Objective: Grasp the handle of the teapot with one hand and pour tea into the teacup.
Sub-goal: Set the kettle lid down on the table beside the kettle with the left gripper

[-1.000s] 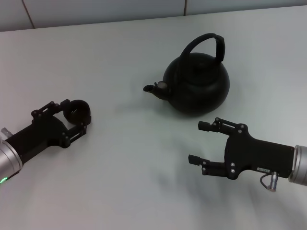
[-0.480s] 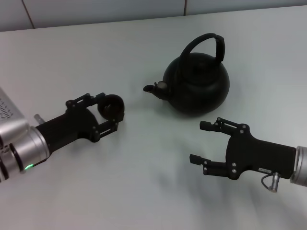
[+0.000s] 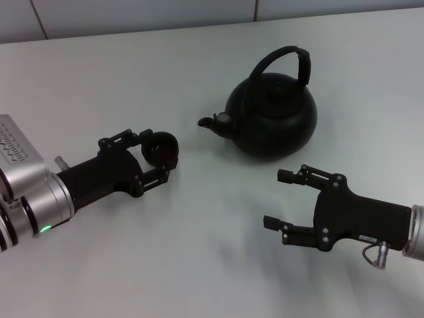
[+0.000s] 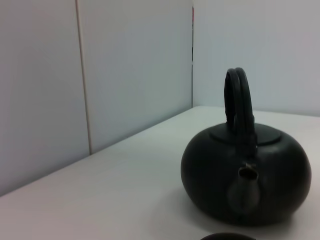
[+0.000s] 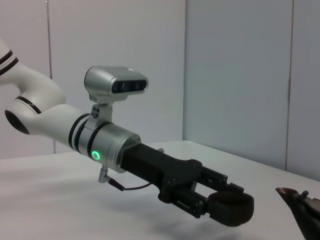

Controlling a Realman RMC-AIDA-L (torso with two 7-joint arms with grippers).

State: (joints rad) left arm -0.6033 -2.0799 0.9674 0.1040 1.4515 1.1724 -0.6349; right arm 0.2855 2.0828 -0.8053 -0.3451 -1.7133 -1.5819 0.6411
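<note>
Surface: pale grey tabletop (image 3: 199,265), with light wall panels (image 4: 90,75) behind it.
Teapot: the teapot (image 3: 271,119) stands upright toward the far middle of the table, lid on, its short spout (image 3: 213,122) pointing to the robot's left.
Handle: the handle (image 3: 285,63) arches upright over the lid; nothing touches it.
Teacup: the teacup (image 3: 161,149) sits between the fingers of the left gripper, near the spout but apart from it; whether it rests on the table cannot be told.
Left gripper: the left gripper (image 3: 159,154) reaches in from the left, fingers closed around the teacup.
Right gripper: the right gripper (image 3: 281,199) hovers low over the table, near the teapot's front and clear of it, fingers spread wide and holding nothing.
</note>
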